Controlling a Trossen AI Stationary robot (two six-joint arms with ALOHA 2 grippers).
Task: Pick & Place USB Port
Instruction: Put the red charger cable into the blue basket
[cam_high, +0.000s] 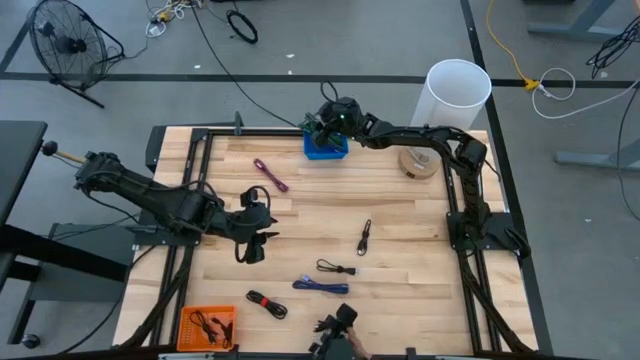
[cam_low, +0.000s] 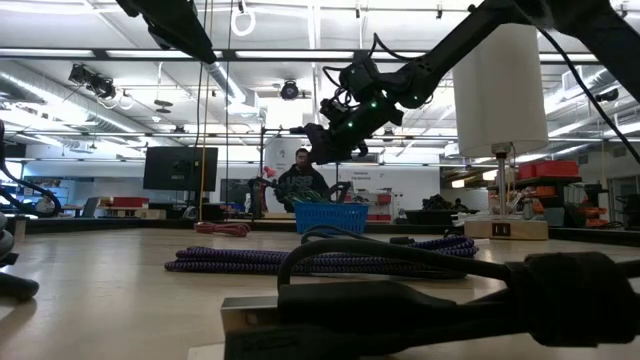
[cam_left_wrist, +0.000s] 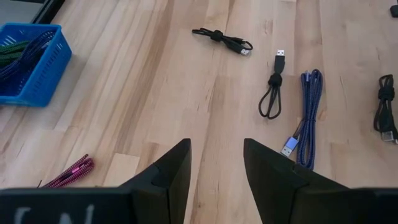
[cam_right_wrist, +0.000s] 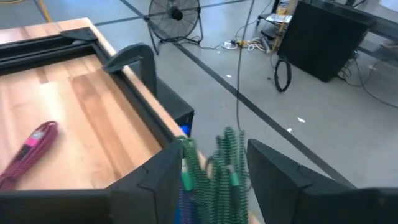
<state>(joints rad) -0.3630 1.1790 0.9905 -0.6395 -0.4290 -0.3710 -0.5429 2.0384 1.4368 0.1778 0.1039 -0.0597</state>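
The blue basket (cam_high: 326, 152) stands at the table's far edge with a green coiled cable (cam_left_wrist: 11, 50) and a purple one in it. My right gripper (cam_high: 322, 128) hangs open just above it; in its wrist view the green cable (cam_right_wrist: 221, 168) fills the gap between the fingers (cam_right_wrist: 214, 152). My left gripper (cam_high: 255, 245) is open above bare wood at the table's left middle (cam_left_wrist: 216, 155). Loose USB cables lie flat on the table: a pink one (cam_high: 270, 173), a black one (cam_high: 365, 237), another black one (cam_high: 335, 267) and a blue-purple one (cam_high: 320, 287). My right gripper's open fingers stand on either side of the green cable (cam_right_wrist: 231, 155), coming from above and slanting toward the table's left side. I cannot tell whether they touch it.
An orange basket (cam_high: 208, 325) with cables sits at the near left corner, with a black-and-red cable (cam_high: 265, 303) beside it. A white cylinder (cam_high: 458, 90) and a tape roll (cam_high: 420, 162) stand at the far right. A dark frame (cam_high: 190, 200) runs along the table's sides. A person (cam_low: 303, 180) shows beyond the table.
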